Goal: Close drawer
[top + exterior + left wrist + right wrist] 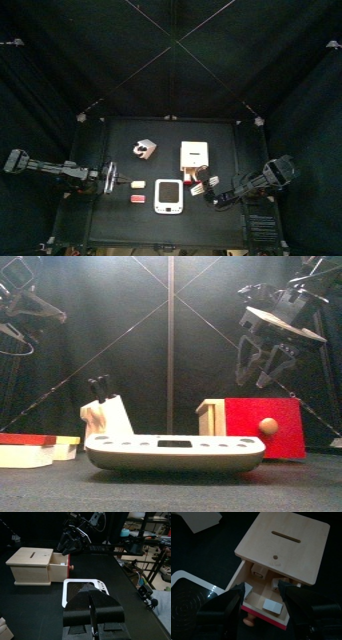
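Just 1 drawer (264, 609) ajar in 1 cabinet (284, 549), R gripper (261, 594) spread wide, L gripper (93, 619) pinched closed.

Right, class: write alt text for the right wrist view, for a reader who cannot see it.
The right gripper, jaws wide open, hovers over a cream wooden cabinet whose drawer is pulled out, showing its red front and round knob. The cabinet's top has a narrow slot, and a corner of a white flat gadget lies beside it on the black table.
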